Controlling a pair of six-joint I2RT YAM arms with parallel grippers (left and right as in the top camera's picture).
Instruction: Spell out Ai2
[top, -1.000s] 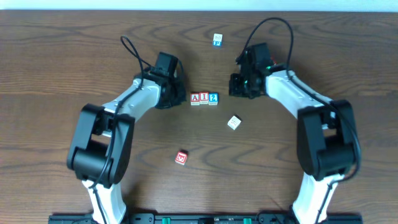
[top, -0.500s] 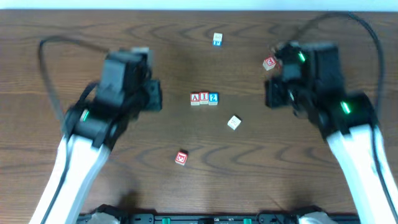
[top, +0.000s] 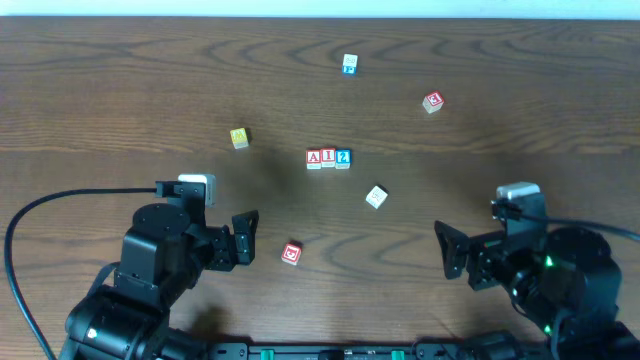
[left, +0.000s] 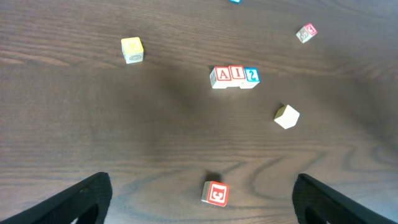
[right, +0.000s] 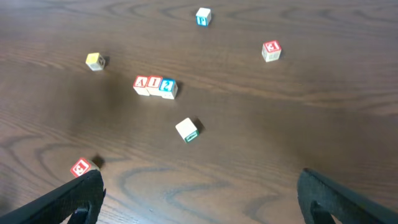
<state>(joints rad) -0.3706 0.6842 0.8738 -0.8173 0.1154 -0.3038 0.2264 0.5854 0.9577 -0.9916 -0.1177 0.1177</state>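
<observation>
Three white-edged cubes stand side by side in a row at the table's middle: red A (top: 314, 158), red I (top: 328, 158), blue 2 (top: 343, 158), reading left to right. The left wrist view shows the A (left: 221, 76), I (left: 236, 74) and 2 (left: 251, 76). In the right wrist view the A (right: 141, 84), I (right: 154, 84) and 2 (right: 167, 86) touch. My left gripper (top: 243, 240) (left: 202, 183) is open and empty, near the front edge. My right gripper (top: 450, 252) (right: 200, 180) is also open and empty, front right, far from the row.
A yellow cube (top: 239, 138) lies left of the row. A white cube with a teal mark (top: 376, 197) lies to its front right. A red-marked cube (top: 291, 253) lies near my left gripper, another (top: 432, 102) at the back right, and a blue-marked cube (top: 349, 64) at the back.
Both arms have drawn back from beside the row to the front of the table, and both grippers have opened. The row has not moved.
</observation>
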